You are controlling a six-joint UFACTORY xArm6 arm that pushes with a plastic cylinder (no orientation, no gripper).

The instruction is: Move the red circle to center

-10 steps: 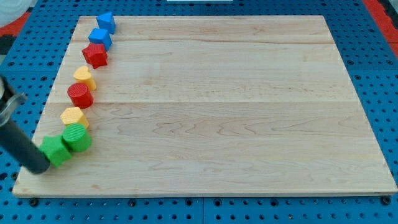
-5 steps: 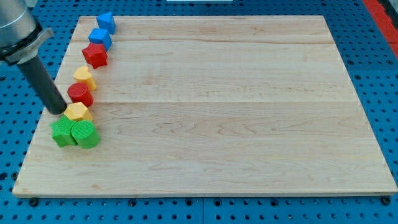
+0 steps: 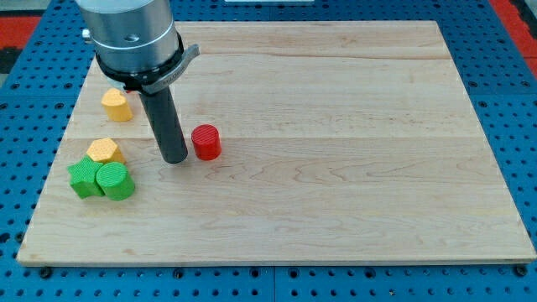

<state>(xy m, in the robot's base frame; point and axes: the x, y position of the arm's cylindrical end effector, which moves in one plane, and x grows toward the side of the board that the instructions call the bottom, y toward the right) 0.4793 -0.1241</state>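
Observation:
The red circle (image 3: 205,142), a short red cylinder, stands on the wooden board (image 3: 336,151) left of its middle. My tip (image 3: 174,157) rests on the board just to the left of the red circle, very close to it or touching it. The rod rises up and to the left into the grey arm housing (image 3: 132,38), which hides the board's top left corner. The blue blocks and the red star seen earlier are hidden behind the arm.
A yellow block (image 3: 117,105) lies near the left edge. Another yellow block (image 3: 103,150) lies below it. A green block (image 3: 83,179) and a green cylinder (image 3: 114,180) touch each other just under it.
My tip has swung from the board's left edge to the right. The red circle has slid right, out of the left column toward the middle. The arm now covers the top left blocks.

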